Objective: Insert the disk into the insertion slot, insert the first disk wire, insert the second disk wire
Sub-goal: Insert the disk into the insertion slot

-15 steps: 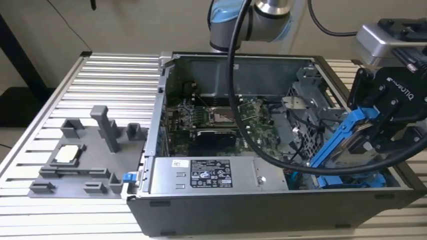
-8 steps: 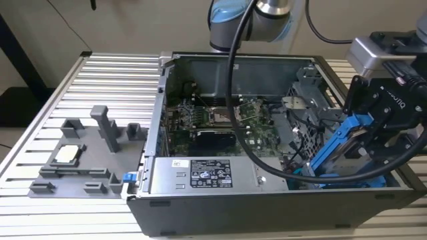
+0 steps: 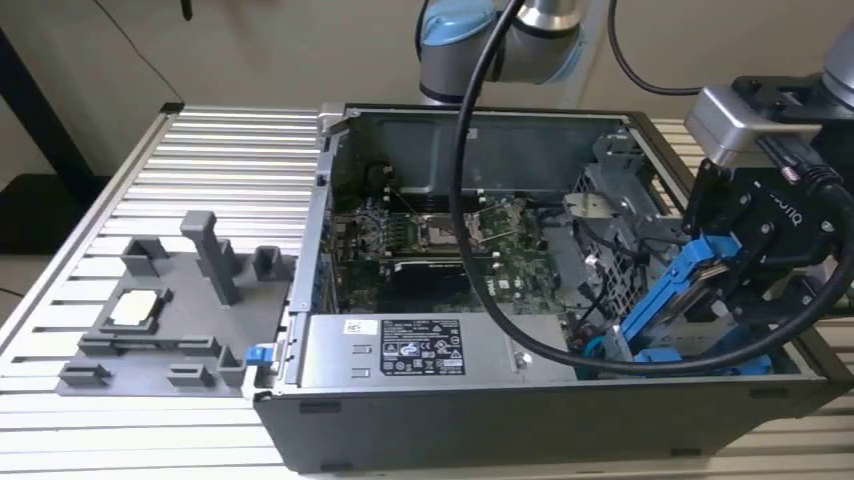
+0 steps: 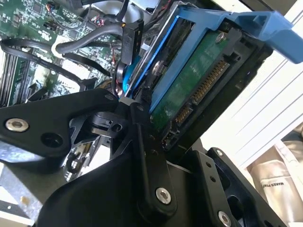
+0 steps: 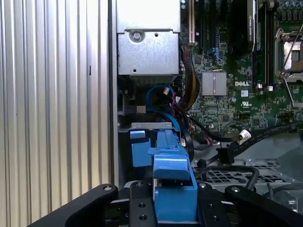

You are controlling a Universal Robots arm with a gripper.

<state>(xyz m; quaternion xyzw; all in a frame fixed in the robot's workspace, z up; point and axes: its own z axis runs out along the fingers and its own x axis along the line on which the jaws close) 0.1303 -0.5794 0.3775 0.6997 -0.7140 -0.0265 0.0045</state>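
Observation:
My gripper (image 3: 731, 275) is shut on the disk (image 3: 671, 298), a drive in a bright blue carrier. It is held tilted at the case's corner on the exterior view's right. The disk's lower end dips toward the insertion slot (image 3: 617, 345) beside the power-supply box. In the second wrist view the disk (image 4: 196, 82) shows its green board and connector between my black fingers (image 4: 147, 156). In the first wrist view the blue carrier (image 5: 173, 177) sits in my gripper (image 5: 175, 205), just short of the grey slot (image 5: 147, 126) with its blue fitting. A blue wire (image 5: 161, 92) loops behind the slot.
The grey power-supply box (image 3: 400, 350) lies along the case's near wall. A perforated metal cage (image 3: 617, 235) and the motherboard (image 3: 427, 240) fill the case. Black cables (image 5: 246, 142) run across the cage. A grey fixture plate (image 3: 174, 310) sits on the ribbed table at the exterior view's left.

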